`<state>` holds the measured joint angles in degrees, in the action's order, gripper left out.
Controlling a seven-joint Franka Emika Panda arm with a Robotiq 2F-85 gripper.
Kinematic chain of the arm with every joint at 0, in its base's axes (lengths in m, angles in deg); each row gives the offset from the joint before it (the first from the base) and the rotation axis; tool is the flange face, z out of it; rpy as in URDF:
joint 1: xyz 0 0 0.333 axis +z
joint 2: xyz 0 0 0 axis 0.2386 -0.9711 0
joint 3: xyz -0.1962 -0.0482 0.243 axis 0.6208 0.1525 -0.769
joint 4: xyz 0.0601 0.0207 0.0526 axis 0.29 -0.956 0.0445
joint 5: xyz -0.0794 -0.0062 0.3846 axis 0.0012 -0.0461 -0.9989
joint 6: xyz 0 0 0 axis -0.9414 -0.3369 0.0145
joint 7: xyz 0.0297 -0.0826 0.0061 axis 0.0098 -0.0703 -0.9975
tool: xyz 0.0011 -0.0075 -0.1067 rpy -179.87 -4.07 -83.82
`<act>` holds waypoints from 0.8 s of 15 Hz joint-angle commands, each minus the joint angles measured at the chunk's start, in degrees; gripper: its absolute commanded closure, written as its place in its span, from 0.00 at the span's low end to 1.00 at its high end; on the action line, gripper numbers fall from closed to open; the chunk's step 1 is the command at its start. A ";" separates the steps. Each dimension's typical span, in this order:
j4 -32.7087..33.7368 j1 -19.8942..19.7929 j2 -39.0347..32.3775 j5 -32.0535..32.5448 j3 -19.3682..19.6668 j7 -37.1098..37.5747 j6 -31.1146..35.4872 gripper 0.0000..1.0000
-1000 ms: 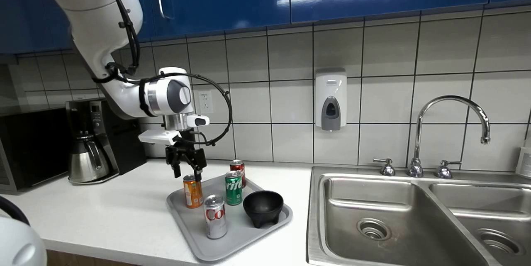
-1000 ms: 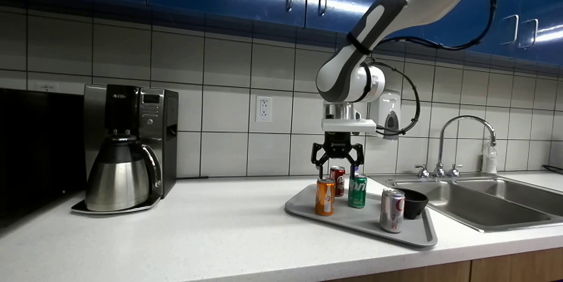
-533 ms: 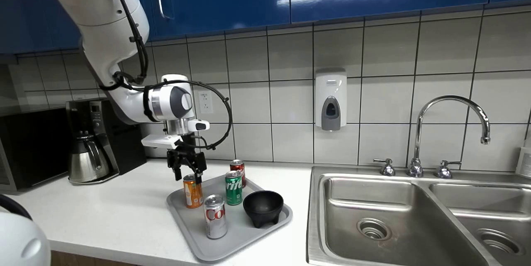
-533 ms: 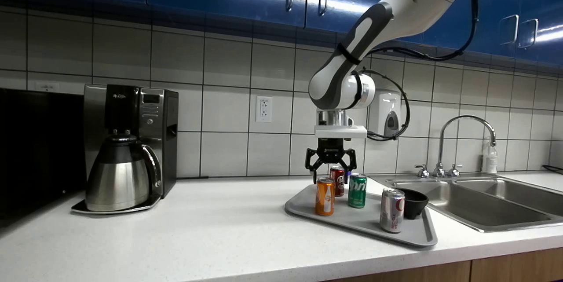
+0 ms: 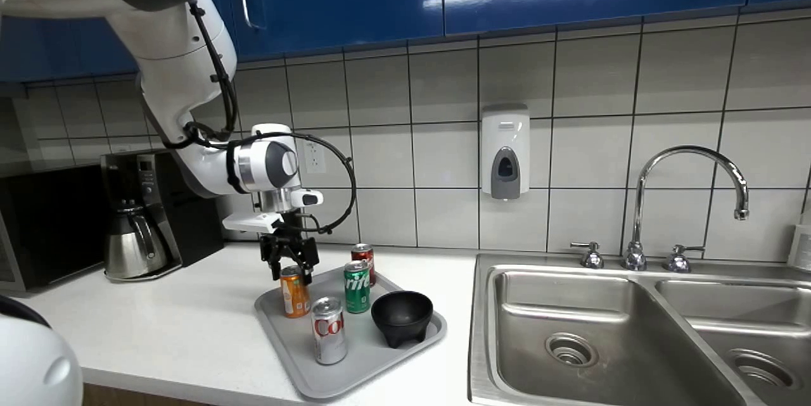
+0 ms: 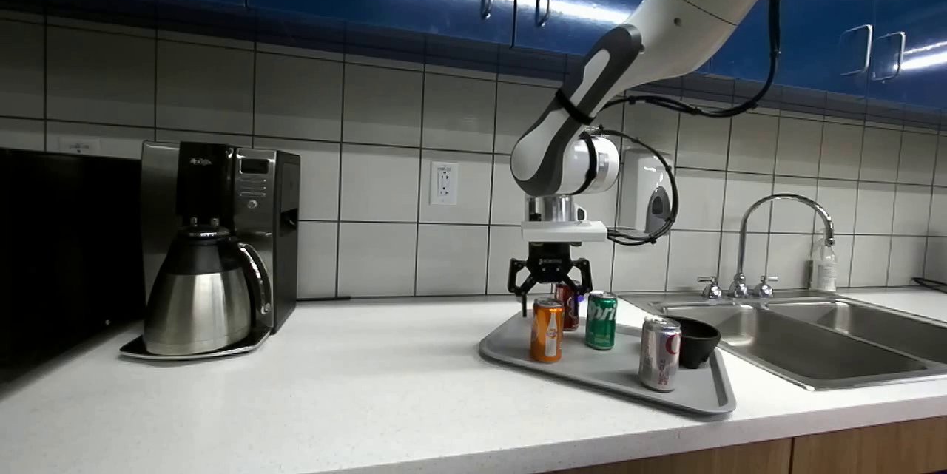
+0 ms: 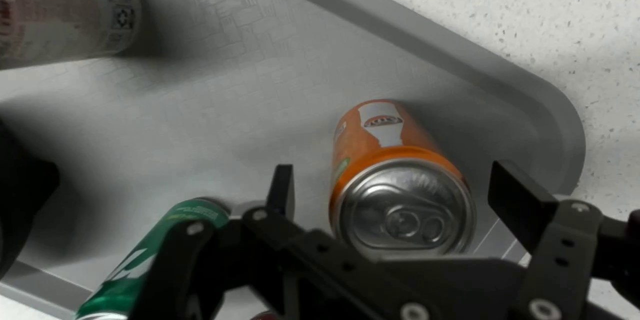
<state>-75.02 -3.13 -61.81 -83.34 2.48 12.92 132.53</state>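
Observation:
My gripper is open and empty, with one finger on each side of the top of an orange can in the wrist view. Gaps show between both fingers and the can. The can stands upright on a grey tray. In an exterior view the gripper is pointed down at the orange can. A green can stands next to it, with a dark red can behind and a silver can nearer the counter's front. The green can's lower part is partly covered by my finger in the wrist view.
A black bowl on short legs stands on the tray near the silver can. A steel sink with a faucet is beside the tray. A coffee maker stands on the counter. A soap dispenser hangs on the tiled wall.
The arm has moved down, and in an exterior view also leftward, bringing the open fingers lower around the orange can's top. The cans, bowl and tray have not moved.

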 commanded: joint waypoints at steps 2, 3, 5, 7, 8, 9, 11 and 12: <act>3.34 1.30 -2.09 1.31 1.23 1.74 -2.61 0.26; 3.55 1.41 -2.30 1.29 1.34 1.72 -2.62 0.32; 3.86 1.64 -2.59 1.16 1.53 1.65 -2.56 0.49; 4.01 1.74 -2.52 0.95 1.50 1.52 -2.59 0.62; 3.77 1.75 -2.20 0.92 1.48 1.43 -2.43 0.62; 3.35 1.74 -1.69 0.78 1.39 1.29 -2.02 0.62; 2.31 1.80 -0.31 0.60 1.17 1.03 -0.97 0.62; 1.75 1.78 0.36 0.39 1.01 0.78 -0.42 0.62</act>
<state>-72.70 -1.97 -63.87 -83.33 3.35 12.95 132.27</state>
